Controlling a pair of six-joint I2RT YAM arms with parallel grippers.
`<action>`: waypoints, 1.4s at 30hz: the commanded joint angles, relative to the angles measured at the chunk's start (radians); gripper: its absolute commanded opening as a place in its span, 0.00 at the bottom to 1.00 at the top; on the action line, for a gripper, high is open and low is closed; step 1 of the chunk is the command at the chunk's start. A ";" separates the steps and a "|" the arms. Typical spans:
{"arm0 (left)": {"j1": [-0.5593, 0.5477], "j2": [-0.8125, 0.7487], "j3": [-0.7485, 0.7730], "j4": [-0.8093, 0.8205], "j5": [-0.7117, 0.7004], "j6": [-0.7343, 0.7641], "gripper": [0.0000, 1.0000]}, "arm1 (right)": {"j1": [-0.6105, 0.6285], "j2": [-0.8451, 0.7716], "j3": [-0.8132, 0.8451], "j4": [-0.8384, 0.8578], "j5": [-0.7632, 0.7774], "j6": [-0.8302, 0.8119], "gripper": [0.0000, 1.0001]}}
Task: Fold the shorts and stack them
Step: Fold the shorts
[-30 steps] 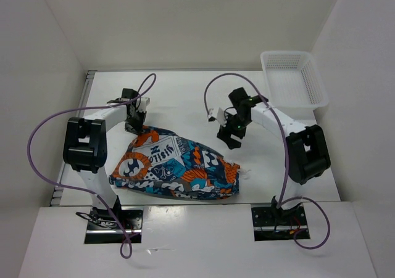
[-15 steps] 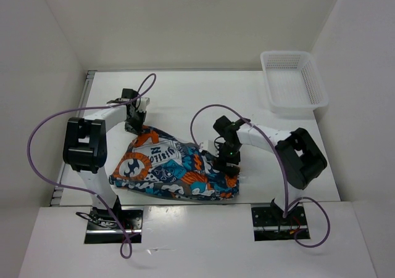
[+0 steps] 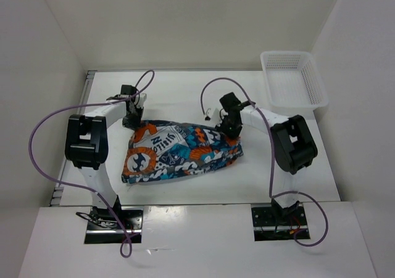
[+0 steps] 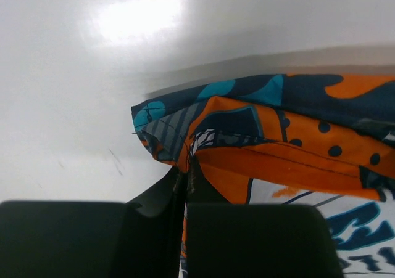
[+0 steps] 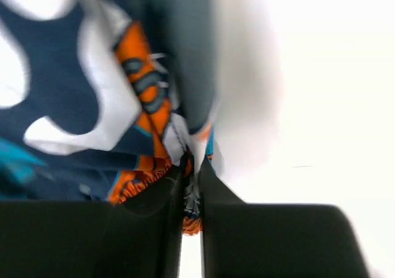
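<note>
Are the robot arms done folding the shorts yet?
Not yet. The shorts look doubled over once, since layers of cloth show at the pinched corner. Right now the left gripper and the right gripper each pinch the far edge. A tidier fold and the stacking are left.

**Twin-arm rig: body parts**
Left arm [image 3: 105, 113] and right arm [image 3: 262, 116]: white links, black joint housings, each trailed by a purple cable [image 3: 272, 173]; left pincer [image 4: 186, 176] and right pincer [image 5: 191, 170] black; metal base plates [image 3: 133, 219].
</note>
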 commanded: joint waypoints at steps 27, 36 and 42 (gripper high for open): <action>-0.026 0.202 0.271 0.032 -0.202 0.004 0.14 | 0.206 -0.182 -0.175 0.134 0.074 0.001 0.00; 0.003 0.259 0.300 0.014 -0.232 0.004 0.15 | 0.206 -0.151 -0.272 0.206 0.157 -0.045 0.00; 0.003 0.196 0.309 0.005 -0.171 0.004 0.33 | 0.126 -0.173 -0.046 0.164 0.079 0.102 0.12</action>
